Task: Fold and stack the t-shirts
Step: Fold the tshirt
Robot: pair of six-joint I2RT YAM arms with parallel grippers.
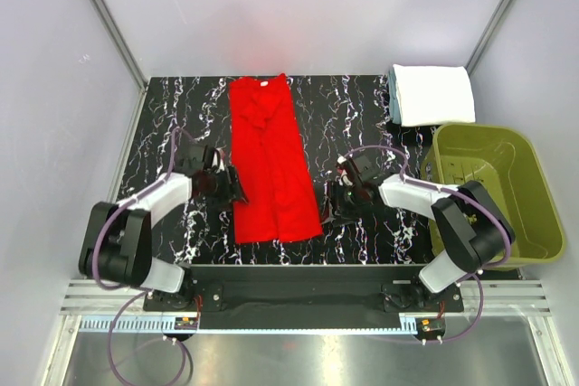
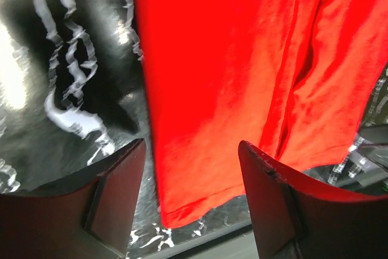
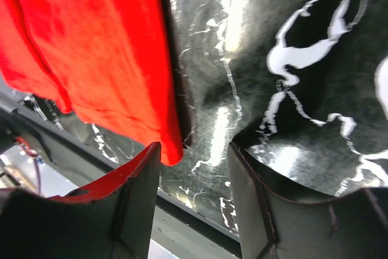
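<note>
Red tee (image 1: 271, 160) folded lengthwise on tbl (image 1: 172, 106); maybe collar tag (image 1: 265, 82), unreadable.

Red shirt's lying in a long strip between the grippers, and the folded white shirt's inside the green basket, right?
Not quite: the top view shows the white shirt at the table's far right corner, beyond the basket, not inside it. The rest holds.

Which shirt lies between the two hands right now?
The red t-shirt, a long strip in the middle; the white one sits folded in the far right corner.
</note>
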